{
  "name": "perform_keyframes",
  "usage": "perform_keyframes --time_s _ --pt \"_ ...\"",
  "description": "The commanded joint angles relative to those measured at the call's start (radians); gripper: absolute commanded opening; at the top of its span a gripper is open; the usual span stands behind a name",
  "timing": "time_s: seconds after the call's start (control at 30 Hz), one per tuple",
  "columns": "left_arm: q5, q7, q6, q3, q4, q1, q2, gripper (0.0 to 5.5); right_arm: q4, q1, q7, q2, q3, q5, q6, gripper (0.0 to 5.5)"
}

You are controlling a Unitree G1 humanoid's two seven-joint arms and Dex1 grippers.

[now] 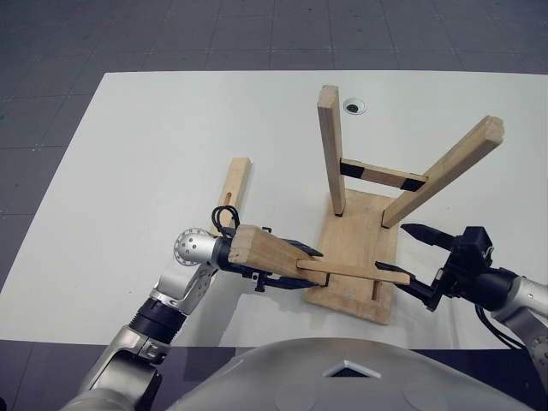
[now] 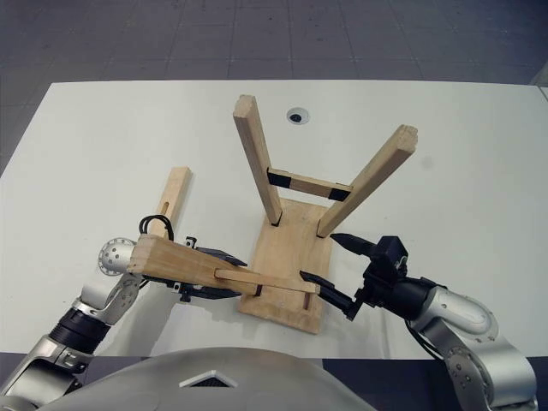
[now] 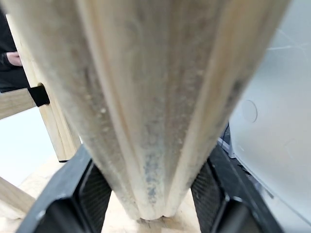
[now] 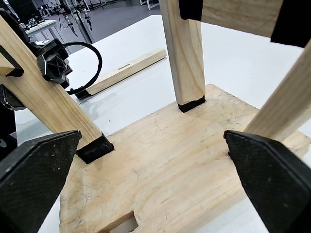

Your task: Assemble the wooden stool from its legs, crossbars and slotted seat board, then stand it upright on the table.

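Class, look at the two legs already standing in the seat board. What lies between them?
A crossbar with black ends joins the upright leg to the leaning leg, above the seat board; the left eye view shows it.

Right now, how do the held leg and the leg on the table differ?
The held leg is tilted in the left gripper, its end on the seat board; the loose leg lies flat on the table. The held leg carries a crossbar; the loose leg's slot is empty. Both are pale wood.
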Motion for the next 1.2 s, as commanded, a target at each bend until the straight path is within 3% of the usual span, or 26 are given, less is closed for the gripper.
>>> perform_keyframes --time_s 0.03,0.2,0.53,0.7,0.97,1.1,1.2 --pt "0.216 -0.041 0.162 -0.142 0.054 0.1 0.134 2.05 -0.017 0.025 -0.012 -0.007 0.04 -0.054 0.003 5.5" --pt "0.318 -0.051 0.035 -0.172 0.045 0.059 0.149 2.05 0.011 0.044 -0.047 -0.012 0.111 -0.177 -0.019 5.5" --pt "0.463 -0.045 -0.185 -0.223 0.099 0.059 0.179 2.05 0.025 0.076 -0.014 -0.026 0.095 -0.221 -0.05 5.5" --pt "0.428 -0.032 -0.185 -0.229 0.098 0.07 0.176 2.05 0.01 0.195 0.08 -0.111 0.028 -0.306 -0.132 5.5" --pt "0.371 -0.02 -0.14 -0.239 0.082 0.098 0.189 2.05 -0.003 0.31 0.22 -0.147 -0.26 -0.297 -0.224 5.5" --pt "0.33 -0.014 -0.092 -0.242 0.06 0.106 0.196 2.05 0.008 0.287 0.216 -0.144 -0.275 -0.304 -0.214 5.5" --pt "0.271 -0.012 -0.019 -0.245 0.03 0.108 0.208 2.05 -0.005 0.248 0.177 -0.143 -0.212 -0.352 -0.199 5.5"
